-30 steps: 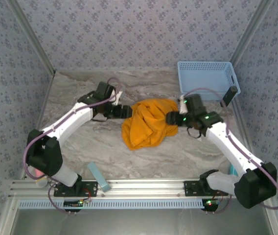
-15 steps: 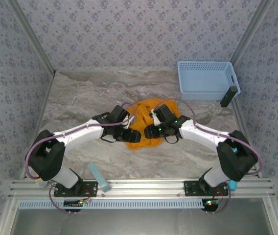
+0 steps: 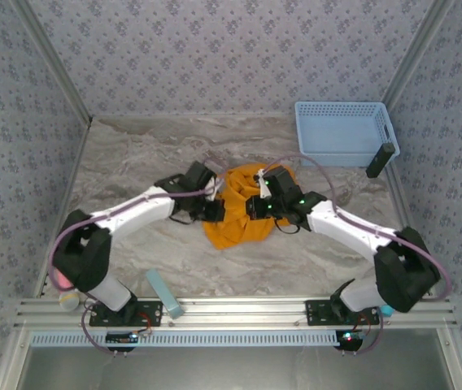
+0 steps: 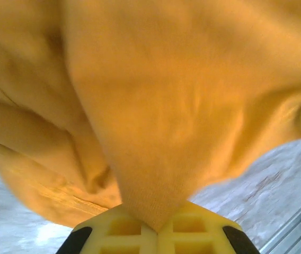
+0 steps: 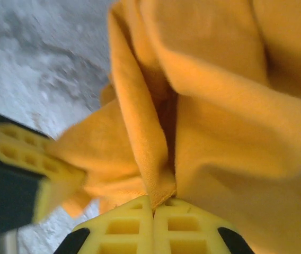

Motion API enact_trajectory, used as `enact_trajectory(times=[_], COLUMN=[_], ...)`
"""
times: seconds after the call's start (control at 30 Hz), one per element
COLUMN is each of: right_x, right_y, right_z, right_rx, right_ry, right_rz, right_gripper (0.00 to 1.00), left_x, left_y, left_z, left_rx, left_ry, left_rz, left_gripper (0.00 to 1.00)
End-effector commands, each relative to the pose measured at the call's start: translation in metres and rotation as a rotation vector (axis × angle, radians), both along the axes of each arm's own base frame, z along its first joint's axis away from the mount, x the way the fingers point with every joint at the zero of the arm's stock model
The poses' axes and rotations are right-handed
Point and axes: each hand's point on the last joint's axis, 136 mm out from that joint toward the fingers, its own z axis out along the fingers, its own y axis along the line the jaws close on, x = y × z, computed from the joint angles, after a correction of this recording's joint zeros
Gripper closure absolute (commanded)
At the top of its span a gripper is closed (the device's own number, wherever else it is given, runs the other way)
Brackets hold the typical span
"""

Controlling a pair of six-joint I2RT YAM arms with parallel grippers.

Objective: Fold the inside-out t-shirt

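here we go, the inside-out t-shirt (image 3: pixel 243 218) sits in the middle of the marbled table (image 3: pixel 133 162), a crumpled orange-yellow heap with deep folds, nothing laid flat. both arms reach in from either side and meet over it.

left end effector (image 4: pixel 158 228): its yellow pads are pressed together with a pinch of cloth between them, and the fabric fans out from that pinch in one broad taut sheet. a thick rolled hem droops low on the left of that wrist view, just above the table.

right end effector (image 5: pixel 153 207): pads closed tight on a narrow upright fold, with looser layers piled to its right. from this wrist the left arm's yellow pad shows just beside the same bunch of cloth.

from above, the two wrists cover parts of the shirt's left and right sides, and their cables loop over it.

around the shirt: a light blue basket (image 3: pixel 343 156) in the far right corner, well apart from the shirt. a dark stick-like object (image 3: pixel 380 160) leans at its near right corner. a pale teal block (image 3: pixel 164 292) lies by the near rail, left of centre.
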Motion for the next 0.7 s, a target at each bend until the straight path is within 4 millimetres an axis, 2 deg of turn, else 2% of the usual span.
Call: enact_trajectory(times=[0.0, 0.07, 0.1, 0.13, 0.2, 0.27, 0.37, 0.53, 0.67], right_x=[0.001, 0.001, -0.003, -0.011, -0.028, -0.044, -0.055, -0.045, -0.043], right_y=[-0.013, -0.018, -0.016, -0.01, 0.0, 0.007, 0.009, -0.005, -0.011], right_z=[0.024, 0.032, 0.035, 0.037, 0.03, 0.007, -0.029, -0.068, -0.098], right_rx=[-0.023, -0.051, -0.047, -0.04, -0.077, -0.163, -0.298, -0.476, -0.52], right_ry=[-0.088, -0.136, -0.16, -0.179, -0.217, -0.241, -0.22, -0.146, -0.041], right_rz=[0.022, 0.046, 0.085, 0.148, 0.263, 0.351, 0.391, 0.253, 0.186], right_gripper=[0.78, 0.6, 0.56, 0.52, 0.46, 0.43, 0.42, 0.38, 0.42], left_x=[0.012, 0.011, 0.008, 0.007, 0.008, 0.012, 0.012, 0.003, 0.005], left_y=[0.041, 0.053, 0.055, 0.06, 0.073, 0.09, 0.103, 0.116, 0.126], left_z=[0.103, 0.139, 0.15, 0.158, 0.158, 0.143, 0.11, 0.046, 0.007], left_rx=[0.033, 0.049, 0.045, 0.051, 0.084, 0.11, 0.083, 0.087, 0.097], left_ry=[-0.225, -0.32, -0.349, -0.373, -0.397, -0.39, -0.325, -0.179, -0.099], left_rz=[0.021, 0.013, 0.005, 0.009, 0.057, 0.144, 0.215, 0.239, 0.279], left_gripper=[1.0, 1.0, 1.0, 1.0, 1.0, 1.0, 1.0, 1.0, 0.99])
